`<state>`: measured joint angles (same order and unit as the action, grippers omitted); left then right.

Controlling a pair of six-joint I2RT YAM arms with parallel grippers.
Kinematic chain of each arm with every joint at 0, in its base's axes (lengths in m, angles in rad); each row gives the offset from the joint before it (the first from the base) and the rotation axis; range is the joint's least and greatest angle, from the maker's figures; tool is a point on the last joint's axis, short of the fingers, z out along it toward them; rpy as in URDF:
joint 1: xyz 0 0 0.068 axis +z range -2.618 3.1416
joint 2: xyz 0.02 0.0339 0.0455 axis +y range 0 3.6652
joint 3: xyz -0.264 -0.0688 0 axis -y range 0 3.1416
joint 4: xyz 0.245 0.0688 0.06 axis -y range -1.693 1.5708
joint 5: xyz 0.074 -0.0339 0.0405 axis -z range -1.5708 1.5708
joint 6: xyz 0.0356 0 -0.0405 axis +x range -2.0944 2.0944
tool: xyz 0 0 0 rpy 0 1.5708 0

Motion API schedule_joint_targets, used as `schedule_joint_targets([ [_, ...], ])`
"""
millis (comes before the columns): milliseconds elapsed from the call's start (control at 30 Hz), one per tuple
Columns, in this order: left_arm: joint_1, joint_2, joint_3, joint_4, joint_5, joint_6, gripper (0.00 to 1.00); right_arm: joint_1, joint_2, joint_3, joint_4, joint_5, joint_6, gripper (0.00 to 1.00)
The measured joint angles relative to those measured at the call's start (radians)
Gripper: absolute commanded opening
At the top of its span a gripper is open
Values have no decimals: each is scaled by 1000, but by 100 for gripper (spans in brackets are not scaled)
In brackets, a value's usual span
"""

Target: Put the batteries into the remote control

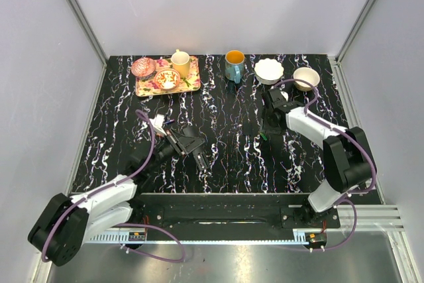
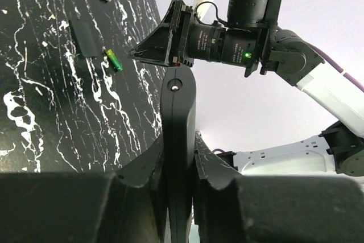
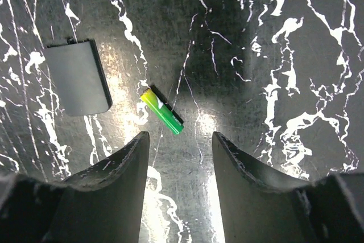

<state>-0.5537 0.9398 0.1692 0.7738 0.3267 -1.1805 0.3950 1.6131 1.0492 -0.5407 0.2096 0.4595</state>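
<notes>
Left gripper (image 1: pixel 187 142) sits at 8 o'clock of the table (image 1: pixel 119 157) centre, fingers clamped tight on the black remote control (image 2: pixel 177 112), which it holds edge-on. Right gripper (image 3: pixel 181 139) is at 3 o'clock, fingers spread and gripping nothing, poised above a green-yellow battery (image 3: pixel 162 112) lying loose on the marble top. Battery cover (image 3: pixel 78 76) lies flat at the battery's 10 o'clock, not touching it. At the far edge: tray (image 1: pixel 192 86) of cups at 11 o'clock, blue mug (image 1: pixel 233 65) at 12, white bowl (image 1: pixel 269 71) and cream bowl (image 1: pixel 306 78) at 1.
</notes>
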Motion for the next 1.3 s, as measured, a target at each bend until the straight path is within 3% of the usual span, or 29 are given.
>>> schedule_joint_targets([
  [467,-8,45,0,-10,3,5,0,3,90,-11,74,-74,-153,47],
  [667,-10,53,0,-9,3,5,0,6,134,2,55,-72,-167,41],
  [933,-10,64,0,-3,3,4,0,9,141,35,23,-72,-167,27],
  [1300,-14,64,0,6,3,4,0,10,187,66,3,-79,-148,20],
])
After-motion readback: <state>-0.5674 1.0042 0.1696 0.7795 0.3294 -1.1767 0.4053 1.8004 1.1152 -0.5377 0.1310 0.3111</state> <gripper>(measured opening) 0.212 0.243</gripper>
